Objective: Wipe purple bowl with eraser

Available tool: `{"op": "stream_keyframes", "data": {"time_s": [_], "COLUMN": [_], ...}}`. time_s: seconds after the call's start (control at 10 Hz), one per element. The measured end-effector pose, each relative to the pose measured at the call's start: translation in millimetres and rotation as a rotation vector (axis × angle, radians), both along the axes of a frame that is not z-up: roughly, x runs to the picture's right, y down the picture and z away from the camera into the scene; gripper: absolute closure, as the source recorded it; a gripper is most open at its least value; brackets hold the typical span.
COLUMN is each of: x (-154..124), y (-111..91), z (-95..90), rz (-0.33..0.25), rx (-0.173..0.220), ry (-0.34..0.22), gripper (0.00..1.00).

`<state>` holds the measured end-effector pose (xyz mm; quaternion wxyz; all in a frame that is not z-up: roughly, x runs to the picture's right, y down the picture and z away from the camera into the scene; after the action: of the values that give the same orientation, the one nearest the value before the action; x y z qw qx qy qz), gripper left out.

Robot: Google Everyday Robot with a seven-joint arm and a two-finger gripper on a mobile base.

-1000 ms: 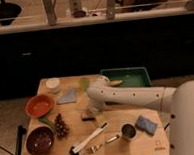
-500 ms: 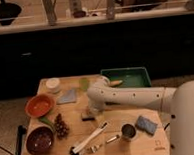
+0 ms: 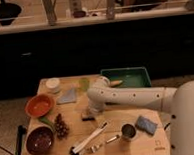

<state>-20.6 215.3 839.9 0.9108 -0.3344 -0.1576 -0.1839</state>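
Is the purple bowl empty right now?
Empty: the purple bowl shows only its bare inside. The gripper is at mid-table, by the eraser, away from it.

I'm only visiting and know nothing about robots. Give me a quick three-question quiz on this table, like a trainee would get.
1. True or false: the purple bowl sits in the green tray.
2. The gripper, mid-table, is closest to: A white cup, B eraser, C metal cup?
3. What colour is the bowl just behind the purple one?
Key: 1 false; 2 B; 3 orange, the orange bowl.
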Motion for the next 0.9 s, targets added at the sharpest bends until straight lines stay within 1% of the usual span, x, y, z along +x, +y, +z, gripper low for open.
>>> {"op": "stream_keyframes", "data": {"time_s": [0.3, 0.9], "x": [-0.3, -6.0], "y": [-1.3, -8.4], "z": [-0.3, 4.7], "rz": [0.007, 0.009], "rx": [-0.003, -0.04], "ry": [0.002, -0.009], "gripper": [0.2, 0.2]}}
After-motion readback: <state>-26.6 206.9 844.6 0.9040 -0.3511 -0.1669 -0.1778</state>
